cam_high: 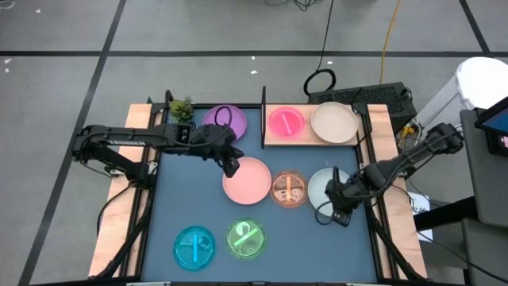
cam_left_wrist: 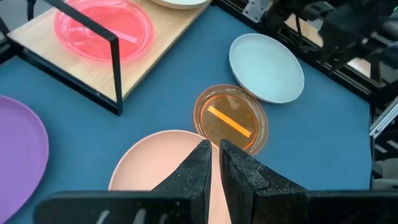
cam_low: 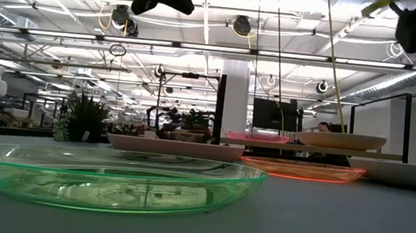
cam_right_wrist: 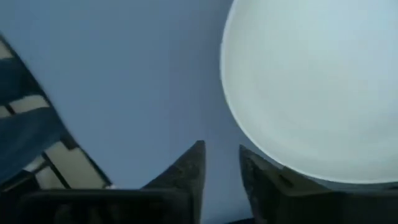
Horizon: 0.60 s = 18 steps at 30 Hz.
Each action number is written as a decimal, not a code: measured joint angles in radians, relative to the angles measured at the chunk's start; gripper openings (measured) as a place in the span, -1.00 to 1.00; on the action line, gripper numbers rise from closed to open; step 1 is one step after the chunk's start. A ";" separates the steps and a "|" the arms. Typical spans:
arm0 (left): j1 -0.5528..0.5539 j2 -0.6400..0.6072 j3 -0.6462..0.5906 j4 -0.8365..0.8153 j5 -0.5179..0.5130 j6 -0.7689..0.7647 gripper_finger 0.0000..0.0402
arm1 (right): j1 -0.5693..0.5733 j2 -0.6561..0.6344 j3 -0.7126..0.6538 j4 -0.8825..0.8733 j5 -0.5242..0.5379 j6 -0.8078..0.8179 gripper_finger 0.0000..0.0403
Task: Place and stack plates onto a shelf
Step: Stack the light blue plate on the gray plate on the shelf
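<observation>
Two round plates lay on the flat light-wood shelf (cam_high: 313, 139) at the upper right of the high view: a translucent magenta plate (cam_high: 286, 122) with a stick piece beside the thin black upright (cam_high: 263, 117), and an opaque cream plate (cam_high: 334, 122) to its right. Six more sat on the blue surface (cam_high: 182, 199). A large purple plate (cam_high: 225, 121) was at upper centre, left of the upright, near a small green plant (cam_high: 181, 108). A large pink plate (cam_high: 248, 180) lay mid-frame, with a small orange-brown translucent plate (cam_high: 289, 189) touching its right edge and a pale mint-white plate (cam_high: 321, 187) just right of that. A cyan translucent plate (cam_high: 194, 246) and a green translucent plate (cam_high: 248, 240) sat side by side at the lower centre. The left hand (cam_high: 231, 166) hung over the pink plate's upper left rim, its fingers (cam_left_wrist: 202, 165) almost together with only a slit between them, holding nothing. The right hand (cam_high: 340, 216) was at the lower right rim of the mint-white plate, fingers (cam_right_wrist: 193, 163) a little apart; the rim ran beside one finger, not gripped.
</observation>
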State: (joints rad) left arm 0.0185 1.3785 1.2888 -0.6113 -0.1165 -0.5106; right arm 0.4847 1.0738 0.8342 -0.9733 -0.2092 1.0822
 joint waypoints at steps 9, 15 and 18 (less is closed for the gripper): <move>-0.053 0.000 0.000 0.000 0.001 -0.064 -0.81 | 0.107 0.000 -0.171 0.331 0.024 -0.126 -0.05; -0.104 0.000 0.000 0.000 -0.003 -0.133 -0.81 | 0.185 0.000 -0.199 0.333 0.157 -0.163 -0.06; -0.131 0.000 0.000 0.000 -0.026 -0.160 -0.81 | 0.209 0.000 -0.199 0.333 0.233 -0.208 -0.09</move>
State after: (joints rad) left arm -0.1122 1.3785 1.2892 -0.6109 -0.1424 -0.6711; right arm 0.6935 1.0740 0.6353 -0.6399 0.0233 0.8746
